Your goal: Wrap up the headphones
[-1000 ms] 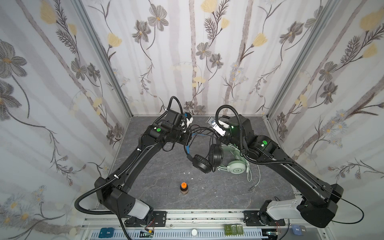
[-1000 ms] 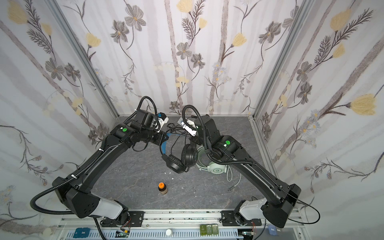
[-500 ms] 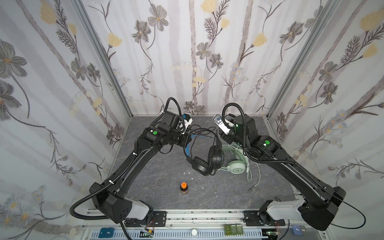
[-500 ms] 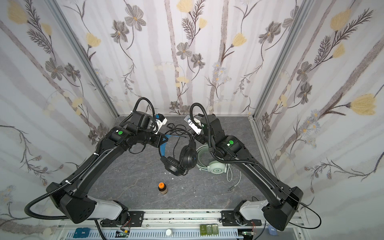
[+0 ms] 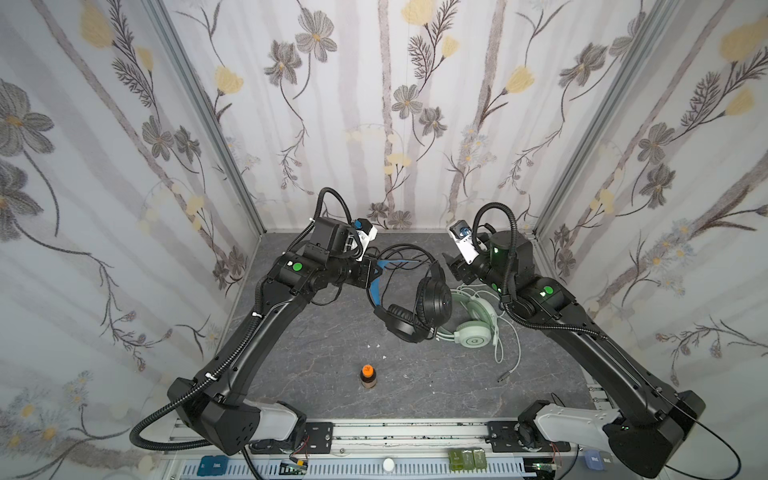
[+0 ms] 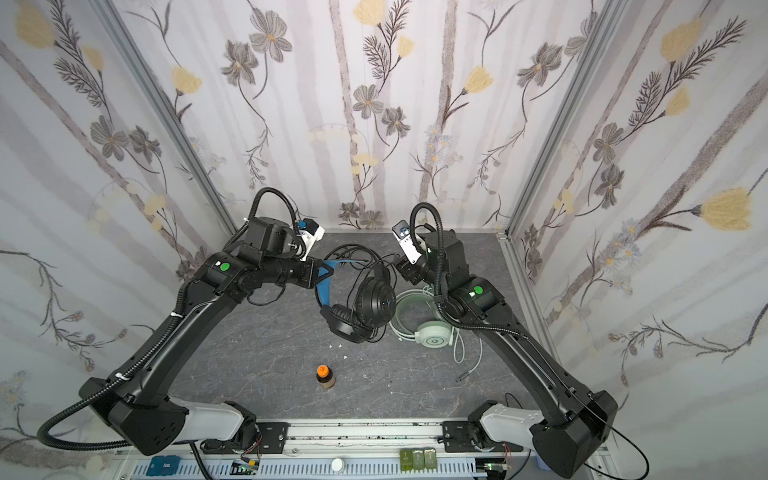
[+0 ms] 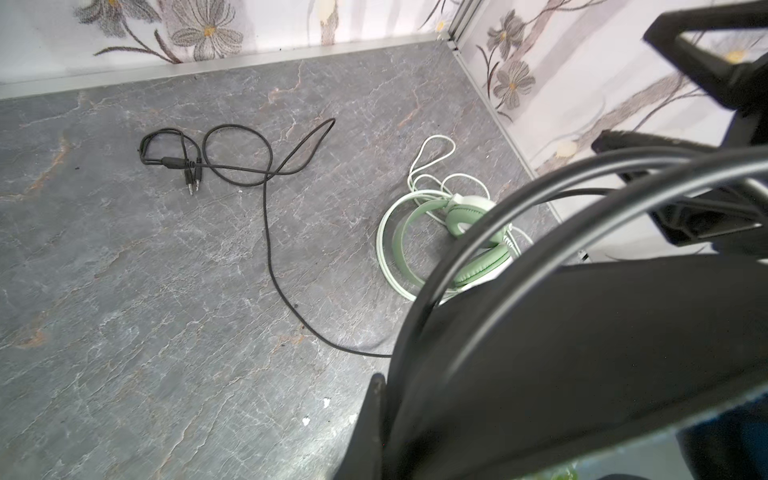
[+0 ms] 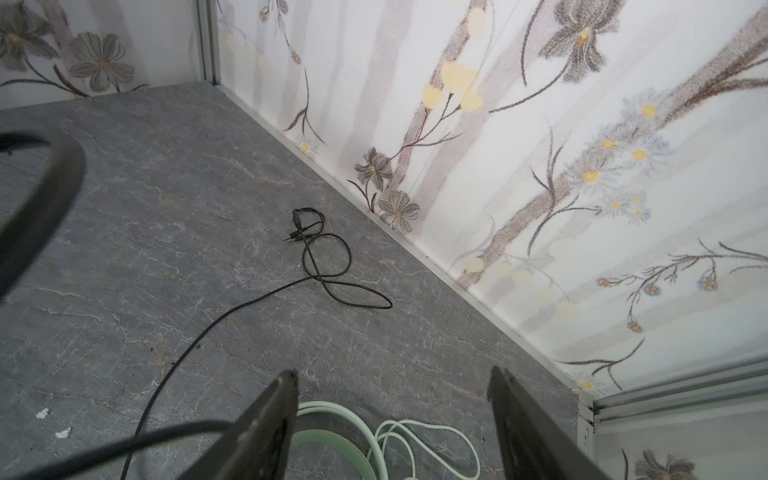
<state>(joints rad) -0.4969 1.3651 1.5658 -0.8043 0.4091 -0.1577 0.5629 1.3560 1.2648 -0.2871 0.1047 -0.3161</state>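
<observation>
The black headphones hang tilted above the table by their blue-lined headband, with my left gripper shut on that band. Two black frame rods pass over the band. The black cable trails across the table to its plugs near the back wall. The mint green headphones lie flat at the right, with their pale cable loose beside them. My right gripper stands open and empty just above the green headband, a little right of the black headset in both top views.
A small orange-capped bottle stands upright in the front middle of the grey table. Flowered walls close in the left, back and right sides. A few white crumbs lie near the black ear cups.
My right gripper has opened and drawn back to the right, away from the black headset. The left arm still holds the headband and has shifted slightly.
</observation>
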